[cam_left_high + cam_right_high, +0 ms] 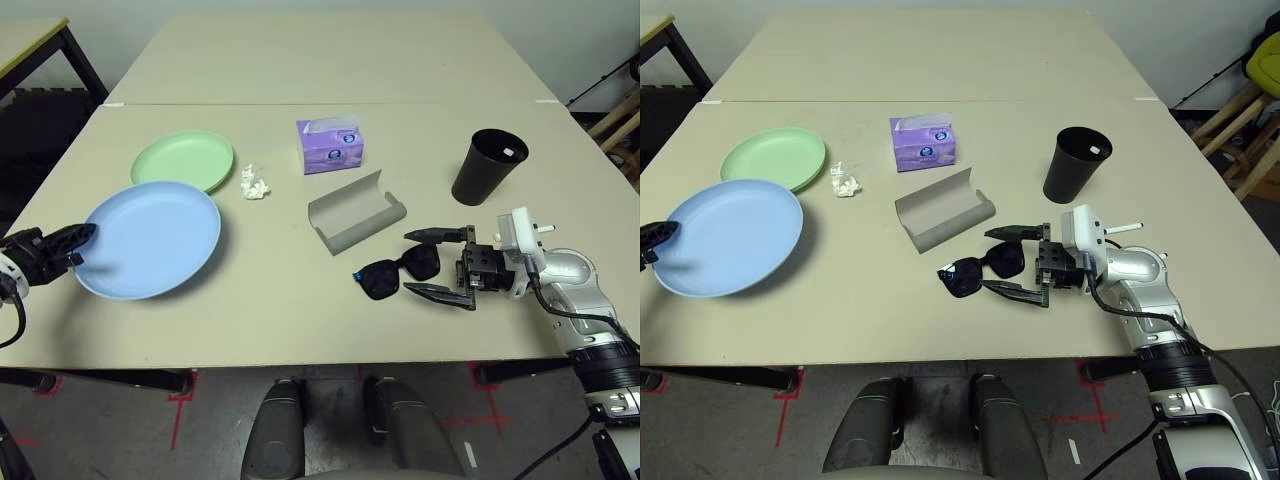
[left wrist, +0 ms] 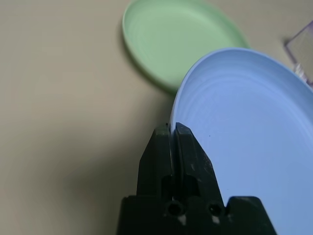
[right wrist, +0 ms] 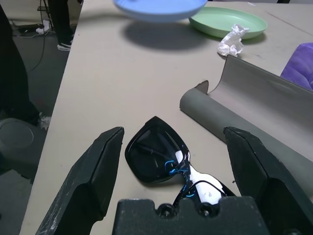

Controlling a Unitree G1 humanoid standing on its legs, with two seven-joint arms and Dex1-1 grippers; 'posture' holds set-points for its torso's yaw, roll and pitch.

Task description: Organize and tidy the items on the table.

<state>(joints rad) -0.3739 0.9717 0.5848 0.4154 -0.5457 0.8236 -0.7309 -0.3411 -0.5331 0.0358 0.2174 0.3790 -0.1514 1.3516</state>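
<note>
The purple tissue box (image 1: 330, 147) carries small blue-and-white logos, their lettering too small to read; a tissue pokes from its top slot. The black cup (image 1: 488, 167) bears a white sticker inside its rim. The grey glasses case (image 1: 356, 212) lies open and empty. The left wrist view shows the left gripper (image 2: 171, 129) clamped on the rim of the light blue plate (image 1: 150, 240), raised above the table (image 1: 270, 310) near the pale green plate (image 1: 183, 160) and crumpled tissue (image 1: 254, 183). The right gripper's (image 1: 425, 264) jaws stand apart around the black sunglasses (image 1: 399, 271).
</note>
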